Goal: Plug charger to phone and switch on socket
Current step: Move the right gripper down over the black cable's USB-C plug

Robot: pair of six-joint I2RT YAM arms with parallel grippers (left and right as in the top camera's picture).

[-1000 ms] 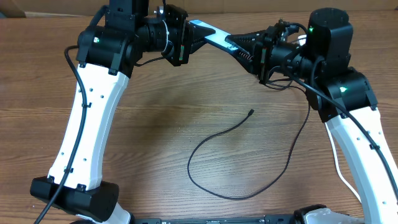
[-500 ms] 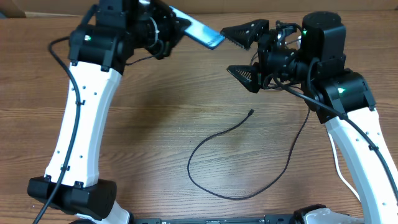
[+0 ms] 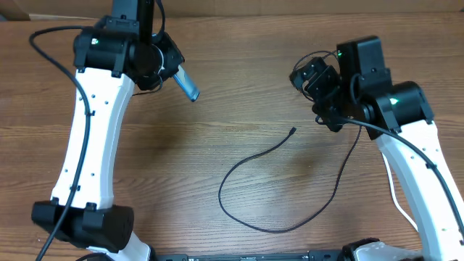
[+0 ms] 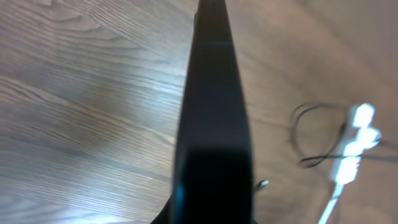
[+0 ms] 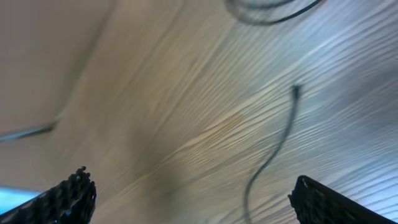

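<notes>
My left gripper is shut on the phone, which hangs above the table at the back left with its blue-white face tilted down. In the left wrist view the phone shows edge-on as a dark bar. The charger cable lies looped mid-table with its connector tip free. My right gripper stands open and empty above the cable. The socket is a blurred white shape at the right of the left wrist view; the right arm hides it in the overhead view.
A thick white cord runs along the right side under the right arm. The black cable passes back under the right arm. The arm bases sit at the near edge of the wooden table.
The right gripper opened, let go of the phone and swung down to the right. The left arm carried the phone left and tipped it downward.
</notes>
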